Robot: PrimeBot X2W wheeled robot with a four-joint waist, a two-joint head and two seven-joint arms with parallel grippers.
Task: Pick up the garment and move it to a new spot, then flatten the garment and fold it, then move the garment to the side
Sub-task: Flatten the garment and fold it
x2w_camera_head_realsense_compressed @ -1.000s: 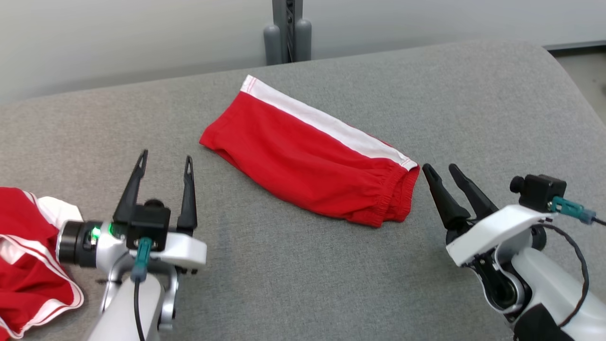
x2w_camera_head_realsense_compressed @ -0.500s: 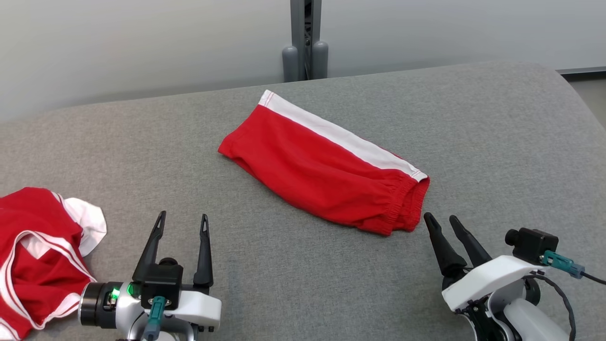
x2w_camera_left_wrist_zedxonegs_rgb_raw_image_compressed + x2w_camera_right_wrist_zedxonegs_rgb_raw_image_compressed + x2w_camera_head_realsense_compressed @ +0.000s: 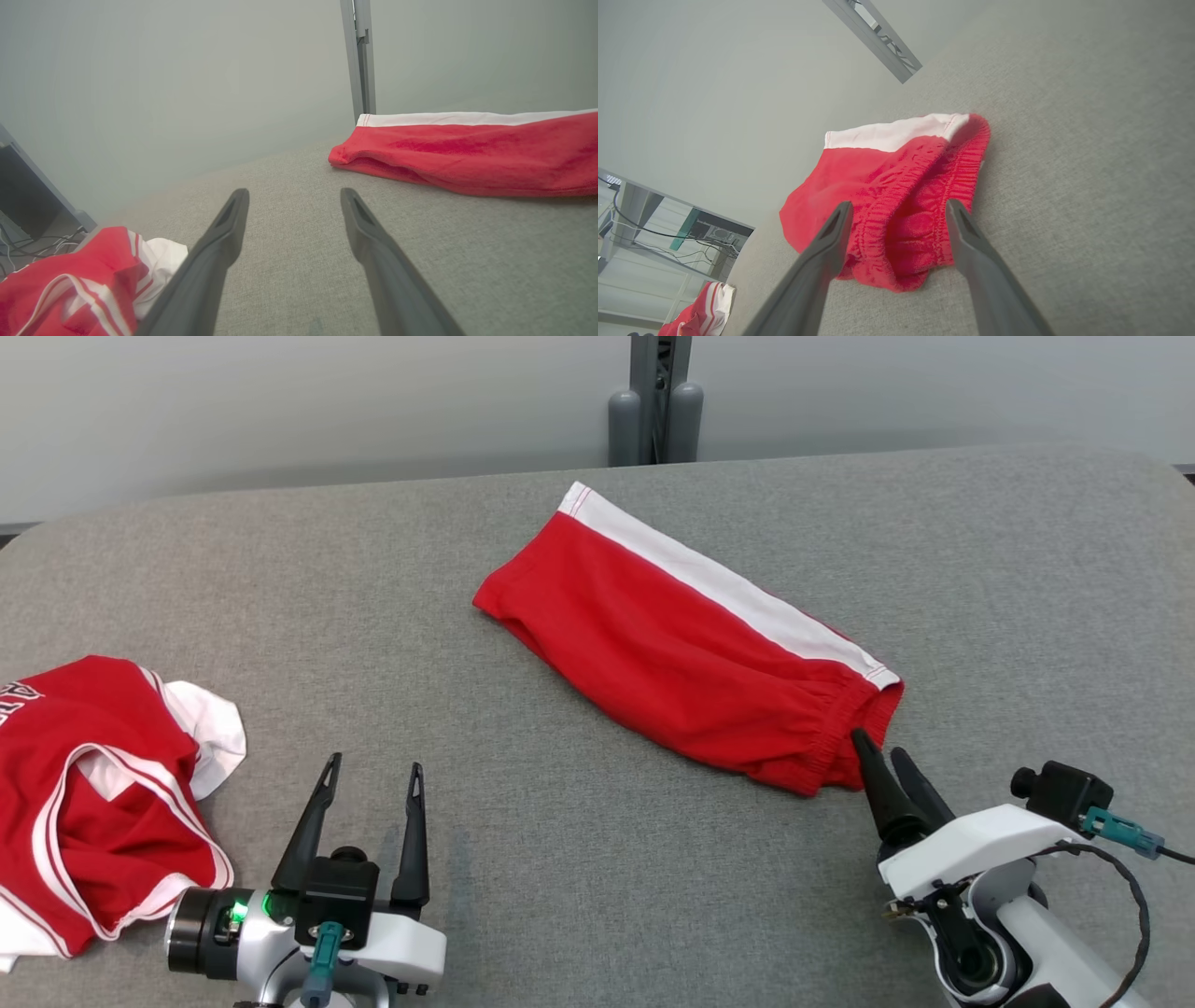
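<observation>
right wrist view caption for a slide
Open right gripper poised at the elastic waistband of folded red shorts on a grey surface.

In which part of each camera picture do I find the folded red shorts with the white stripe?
Head view: the red shorts lie in the centre, slightly right.
Left wrist view: red shorts at the right edge, middle height.
Right wrist view: red shorts in the centre, waistband nearest.
Shared landmark: the grey post behind them.

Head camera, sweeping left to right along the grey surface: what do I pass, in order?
Crumpled red-and-white jersey → left claw, open → folded red shorts → right claw, open, at the shorts' waistband end.
</observation>
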